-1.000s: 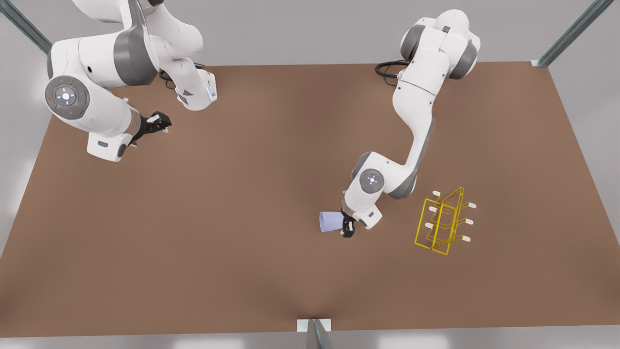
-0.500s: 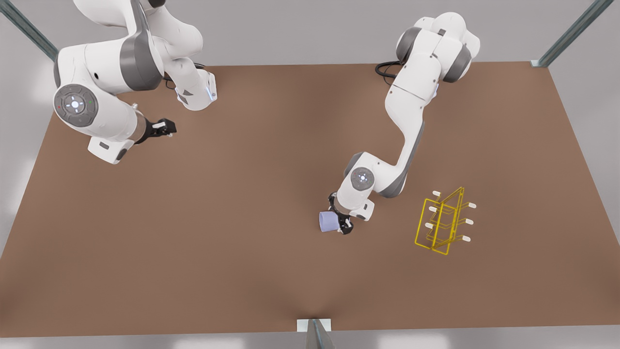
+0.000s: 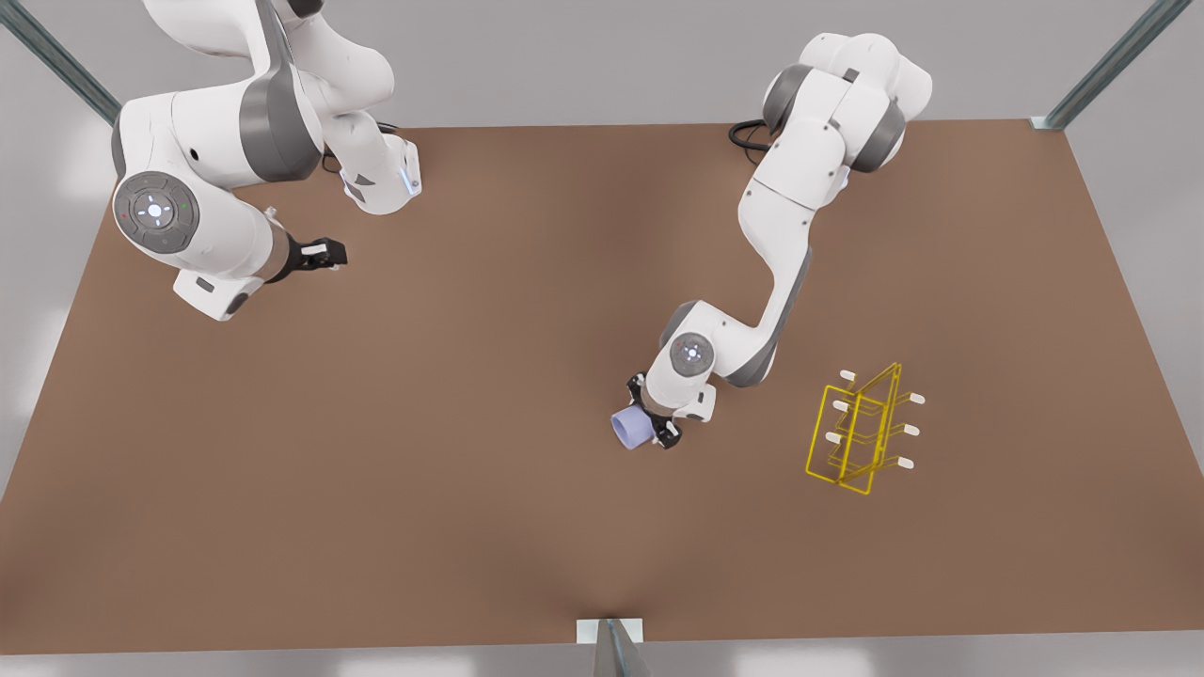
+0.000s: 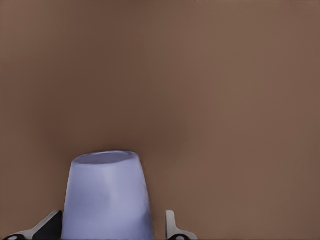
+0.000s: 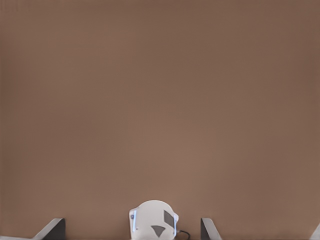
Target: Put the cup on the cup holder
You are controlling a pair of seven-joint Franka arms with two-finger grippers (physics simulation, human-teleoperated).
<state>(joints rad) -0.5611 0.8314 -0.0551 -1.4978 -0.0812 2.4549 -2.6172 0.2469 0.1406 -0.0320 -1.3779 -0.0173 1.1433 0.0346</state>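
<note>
cup in grip, carry to rack not begun

left gripper point(image 3: 651, 425) clamped on the cup point(image 3: 628, 428) near table point(image 3: 470, 423) centre; cup lies tilted, mouth twd the front view's left, fingers point(image 4: 172, 227) either side of it. cup holder point(image 3: 858, 428) stands well apart, to the front view's right, pegs bare. next, i reckon: lift, swing over, turn cup mouth-down onto a peg. right gripper point(image 3: 320, 254) waits far off at the front view's left, fingers spread wide, holding nothing.
</note>
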